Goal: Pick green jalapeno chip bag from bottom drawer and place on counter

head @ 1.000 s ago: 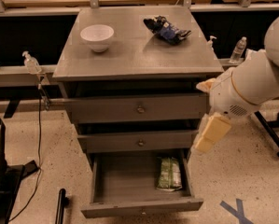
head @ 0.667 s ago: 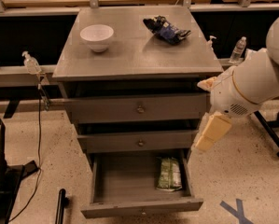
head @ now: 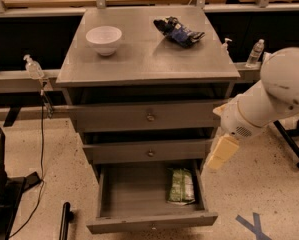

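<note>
Gripper (head: 221, 153), a pale cream block at the end of the arm (head: 269, 104), hangs beside the middle drawer (head: 150, 151), open vs closed can't be told; the green jalapeno chip bag (head: 181, 185) lies below-left of it, flat in the pulled-out bottom drawer (head: 134, 191), by the wall nearest the gripper. Reach prob. goes best from above, centred on the bag & clear of the middle drawer front, since glossy crinkly film likely slips under a shallow pinch. Counter (head: 144, 59), up-left, is flat matte grey metal.

The gripper (head: 220, 155) hangs right of open bottom drawer (head: 151, 223) — green jalapeno chip bag (head: 181, 185) inside.
</note>
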`<action>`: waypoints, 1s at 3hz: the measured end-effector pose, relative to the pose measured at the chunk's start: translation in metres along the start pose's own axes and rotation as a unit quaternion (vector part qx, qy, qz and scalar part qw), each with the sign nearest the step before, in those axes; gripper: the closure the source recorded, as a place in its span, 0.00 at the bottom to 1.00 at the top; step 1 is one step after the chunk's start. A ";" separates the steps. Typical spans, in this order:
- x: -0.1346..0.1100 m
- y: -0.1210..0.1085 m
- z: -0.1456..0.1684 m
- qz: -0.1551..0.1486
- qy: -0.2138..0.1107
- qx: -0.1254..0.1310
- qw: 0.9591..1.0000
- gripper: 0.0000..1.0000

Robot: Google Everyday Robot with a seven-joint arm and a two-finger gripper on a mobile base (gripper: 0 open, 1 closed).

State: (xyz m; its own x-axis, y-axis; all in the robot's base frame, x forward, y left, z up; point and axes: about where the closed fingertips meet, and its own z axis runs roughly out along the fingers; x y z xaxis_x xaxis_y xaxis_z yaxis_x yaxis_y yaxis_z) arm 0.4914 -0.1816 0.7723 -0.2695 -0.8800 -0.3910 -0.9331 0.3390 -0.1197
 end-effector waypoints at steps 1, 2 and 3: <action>0.064 -0.008 0.086 0.053 0.002 -0.017 0.998 0.00; 0.120 -0.007 0.164 0.093 0.002 -0.032 0.995 0.00; 0.120 -0.007 0.164 0.093 0.002 -0.032 0.995 0.00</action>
State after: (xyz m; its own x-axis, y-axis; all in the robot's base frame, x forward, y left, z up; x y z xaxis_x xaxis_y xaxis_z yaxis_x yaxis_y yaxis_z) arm 0.5049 -0.2352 0.5765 -0.4392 -0.8062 -0.3965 -0.8808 0.4733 0.0132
